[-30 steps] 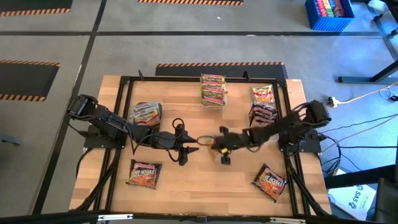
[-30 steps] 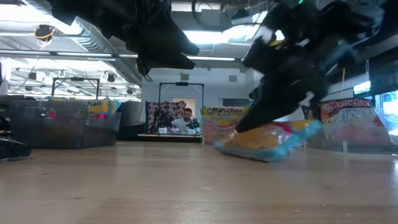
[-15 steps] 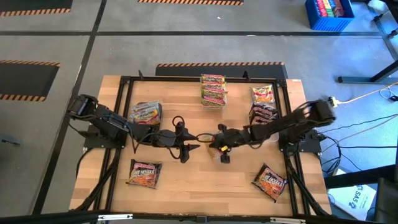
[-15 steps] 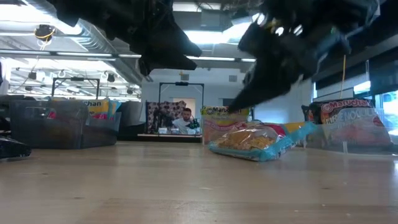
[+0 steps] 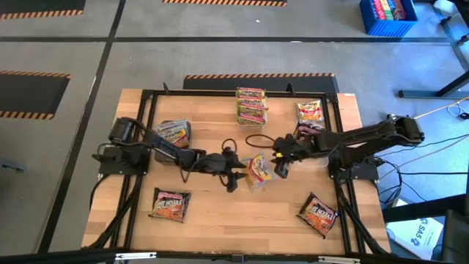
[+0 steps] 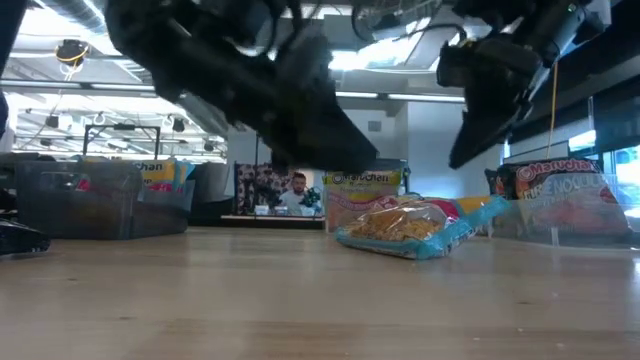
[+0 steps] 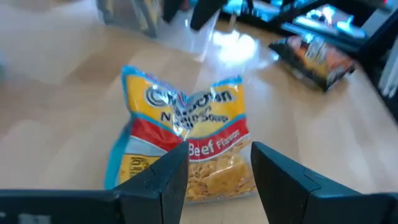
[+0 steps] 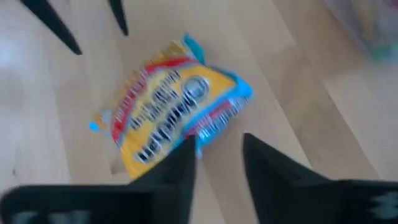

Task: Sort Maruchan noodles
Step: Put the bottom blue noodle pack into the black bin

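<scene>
Wooden worktop [image 5: 220, 213] with the items resting on its surface.

A yellow beef-flavour packet [image 5: 257, 170] lay flat near the centre. A dark packet [image 5: 170, 204] lay at the near left corner and another dark packet [image 5: 317, 213] at the near right corner. A tub of packets [image 5: 173, 133] stood at the left, a stack of packets [image 5: 250, 105] at the far middle edge, and a second tub of packets [image 5: 310, 122] at the far right. A black frame [image 5: 150, 94] bordered the surface.

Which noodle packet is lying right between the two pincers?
The yellow beef-flavor packet with blue edges, lying alone mid-table between the left pincer and the right pincer. The other packets sit in tubs or near the table's front corners.
</scene>
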`<action>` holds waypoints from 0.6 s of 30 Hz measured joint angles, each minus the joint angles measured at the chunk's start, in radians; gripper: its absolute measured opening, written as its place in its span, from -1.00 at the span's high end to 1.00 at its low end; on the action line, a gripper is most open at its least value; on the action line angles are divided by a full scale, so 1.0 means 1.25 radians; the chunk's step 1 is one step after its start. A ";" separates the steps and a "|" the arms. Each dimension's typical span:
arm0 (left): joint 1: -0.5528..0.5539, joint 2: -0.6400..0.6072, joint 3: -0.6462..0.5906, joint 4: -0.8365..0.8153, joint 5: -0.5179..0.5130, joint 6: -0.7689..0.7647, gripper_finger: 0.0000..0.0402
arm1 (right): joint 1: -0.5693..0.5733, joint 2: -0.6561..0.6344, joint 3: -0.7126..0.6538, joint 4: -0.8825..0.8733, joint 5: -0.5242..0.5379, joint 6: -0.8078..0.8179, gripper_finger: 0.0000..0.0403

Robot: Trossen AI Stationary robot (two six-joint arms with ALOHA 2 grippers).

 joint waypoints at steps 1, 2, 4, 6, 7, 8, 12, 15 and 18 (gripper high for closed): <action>0.003 0.019 0.011 -0.001 0.005 0.006 0.17 | -0.007 -0.001 -0.001 -0.016 -0.007 0.010 0.35; 0.006 0.036 0.022 -0.001 0.011 0.011 0.17 | -0.015 -0.001 -0.004 -0.015 -0.016 0.018 0.23; 0.007 0.068 0.040 -0.001 0.012 0.016 0.17 | -0.027 0.002 -0.014 -0.002 -0.043 0.036 -0.01; 0.007 0.095 0.051 -0.001 0.009 0.018 0.17 | -0.043 0.010 -0.030 0.025 -0.082 0.047 -0.21; 0.007 0.105 0.053 -0.003 0.009 0.018 0.17 | -0.050 0.016 -0.040 0.046 -0.104 0.058 -0.30; 0.007 0.114 0.056 -0.005 0.008 0.019 0.17 | -0.058 0.018 -0.050 0.059 -0.124 0.065 -0.38; 0.006 0.139 0.061 0.002 0.004 0.019 0.17 | -0.080 0.045 -0.089 0.157 -0.175 0.115 -0.58; 0.005 0.151 0.061 -0.002 -0.002 0.021 0.17 | -0.085 0.079 -0.104 0.204 -0.209 0.149 -0.64; 0.005 0.155 0.061 -0.003 -0.010 0.020 0.17 | -0.082 0.117 -0.108 0.234 -0.238 0.178 -0.65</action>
